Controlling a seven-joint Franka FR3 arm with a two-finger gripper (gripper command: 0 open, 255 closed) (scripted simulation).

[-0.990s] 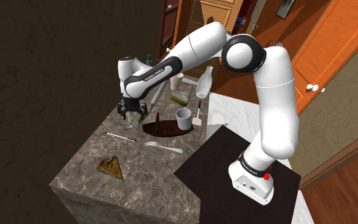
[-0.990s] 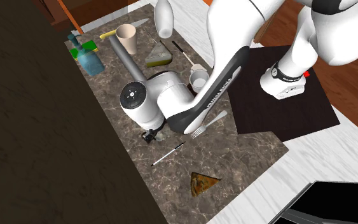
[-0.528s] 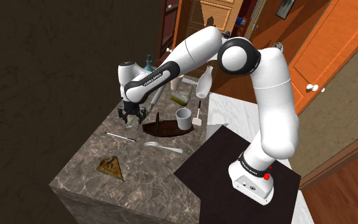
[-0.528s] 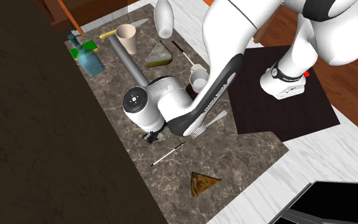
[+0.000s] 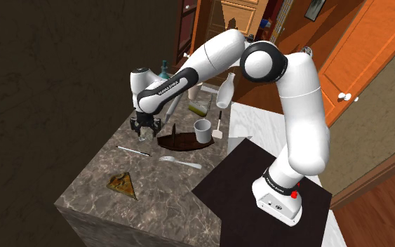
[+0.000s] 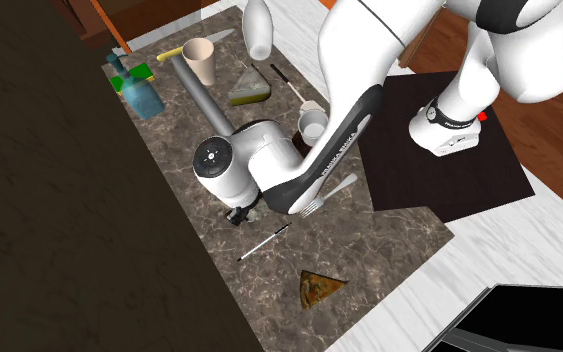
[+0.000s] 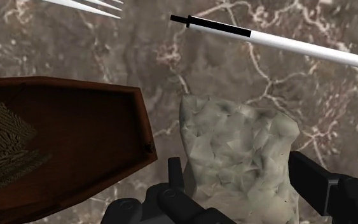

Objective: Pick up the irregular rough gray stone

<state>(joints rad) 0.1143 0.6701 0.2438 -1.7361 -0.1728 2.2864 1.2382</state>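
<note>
**Item: gray stone, approach made, lift outstanding**

Location: the rough gray stone [image 7: 238, 149] lay flat on the dark marble counter [image 7: 56, 51], just beside the brown wooden tray [image 7: 75, 127].
Gripper [image 7: 241, 181]: set low over the stone, spread wide with one finger at each flank. As far as I could judge, it clamped nothing.
Done: reach and alignment.
Left: I judged the squeeze and the lift clear of the counter still to come.
</note>
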